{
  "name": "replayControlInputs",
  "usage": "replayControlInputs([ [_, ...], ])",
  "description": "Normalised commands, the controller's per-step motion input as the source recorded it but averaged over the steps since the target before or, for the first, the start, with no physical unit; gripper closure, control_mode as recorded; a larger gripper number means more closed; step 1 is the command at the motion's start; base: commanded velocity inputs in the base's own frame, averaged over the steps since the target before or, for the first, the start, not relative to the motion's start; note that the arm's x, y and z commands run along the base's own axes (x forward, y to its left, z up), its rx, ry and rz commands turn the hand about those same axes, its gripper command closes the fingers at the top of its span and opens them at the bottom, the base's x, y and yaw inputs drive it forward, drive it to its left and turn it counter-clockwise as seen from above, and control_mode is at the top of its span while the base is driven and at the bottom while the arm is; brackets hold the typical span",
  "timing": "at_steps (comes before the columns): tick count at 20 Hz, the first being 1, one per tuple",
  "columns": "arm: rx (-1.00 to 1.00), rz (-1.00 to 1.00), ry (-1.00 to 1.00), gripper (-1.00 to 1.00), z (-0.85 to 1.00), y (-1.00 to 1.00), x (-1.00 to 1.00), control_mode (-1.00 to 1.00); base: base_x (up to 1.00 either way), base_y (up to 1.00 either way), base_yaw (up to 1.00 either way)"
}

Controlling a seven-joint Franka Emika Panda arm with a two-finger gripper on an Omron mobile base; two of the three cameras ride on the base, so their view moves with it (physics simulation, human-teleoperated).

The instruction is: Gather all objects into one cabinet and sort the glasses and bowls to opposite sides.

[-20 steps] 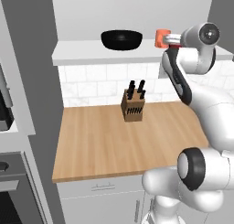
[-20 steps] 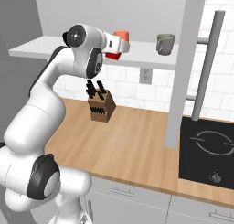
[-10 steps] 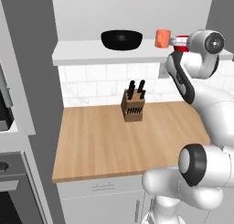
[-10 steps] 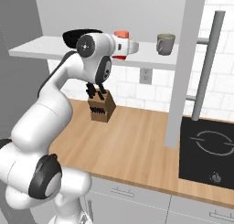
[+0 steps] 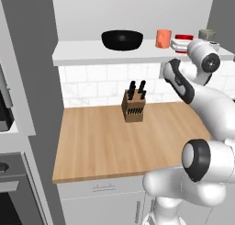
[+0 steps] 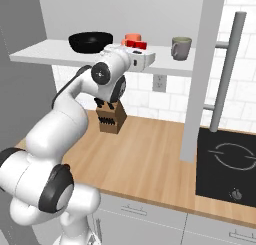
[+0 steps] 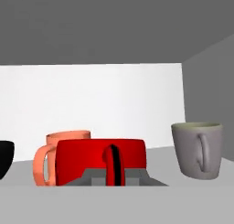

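Note:
My gripper (image 7: 113, 166) is shut on the handle of the red cup (image 7: 100, 161), with one finger on each side of it. The cup is at the cabinet's white shelf board (image 5: 78, 52), between the orange cup (image 7: 64, 143) and the grey-green mug (image 7: 197, 150). From the left base I see the black bowl (image 5: 121, 39) at the shelf's left part, then the orange cup (image 5: 163, 38), the red cup (image 5: 184, 39) in the gripper (image 5: 182, 45), and the mug (image 5: 207, 34). The right base view gives the same row: bowl (image 6: 90, 41), red cup (image 6: 136, 44), mug (image 6: 181, 47). I cannot tell whether the red cup touches the board.
A wooden knife block (image 5: 133, 107) stands on the wooden counter (image 5: 101, 141) below the shelf. A grey cabinet door with a long bar handle (image 6: 227, 74) hangs right of the shelf, above a black cooktop (image 6: 225, 164). An oven column stands at the far left.
The hand with the red cup has moved right along the shelf and further in, away from the orange cup toward the mug. The bowl, orange cup and mug have not moved.

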Motion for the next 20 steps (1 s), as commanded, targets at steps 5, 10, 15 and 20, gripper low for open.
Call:
replayControlInputs([
  [5,0.0,0.0,-0.02,1.0,0.0,-0.11,0.27,-1.0,0.0,0.0,0.0],
  [10,0.0,0.0,0.0,1.0,0.0,-0.27,0.13,-1.0,0.0,0.0,0.0],
  [15,0.0,0.0,0.04,1.0,0.01,-0.32,0.05,-1.0,0.0,0.0,0.0],
  [20,0.0,0.0,0.03,1.0,-0.01,-0.21,0.22,-1.0,0.0,0.0,0.0],
])
